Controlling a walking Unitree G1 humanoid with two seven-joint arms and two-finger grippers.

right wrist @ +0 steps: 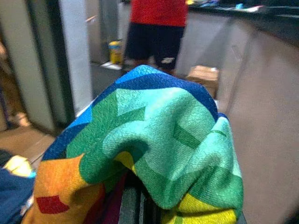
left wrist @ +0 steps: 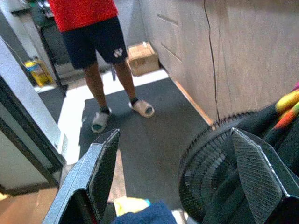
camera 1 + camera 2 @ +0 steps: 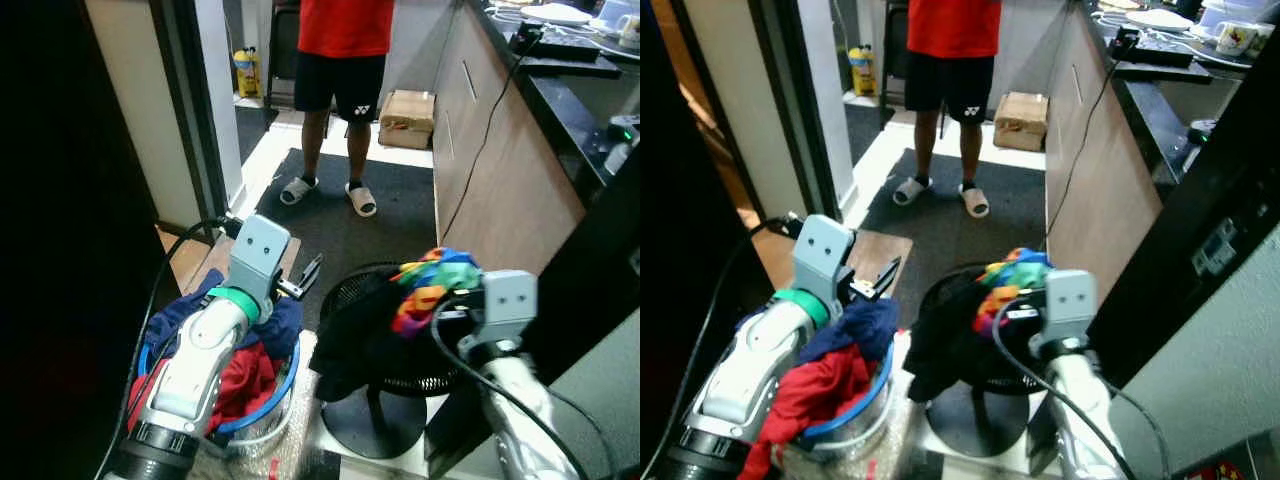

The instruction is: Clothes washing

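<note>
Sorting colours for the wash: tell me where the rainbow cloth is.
In the head views the rainbow cloth is bunched in the right gripper, over the dark garment draped on the floor fan, right of the laundry basket.

A round blue-rimmed laundry basket [image 3: 290, 372] heaped with red and navy clothes [image 3: 255, 378] sits low on the left, under the left arm. Just to its right stands a black floor fan [image 3: 372, 405], with a black garment [image 3: 352, 340] draped over its grille and a rainbow-patterned cloth [image 3: 436, 280] on top. A wooden cabinet front [image 3: 500, 175] runs along the right. Behind, on a dark floor mat [image 3: 390, 215], stands a person in a red shirt [image 3: 345, 25], with a cardboard box [image 3: 407, 118] to the right.
</note>
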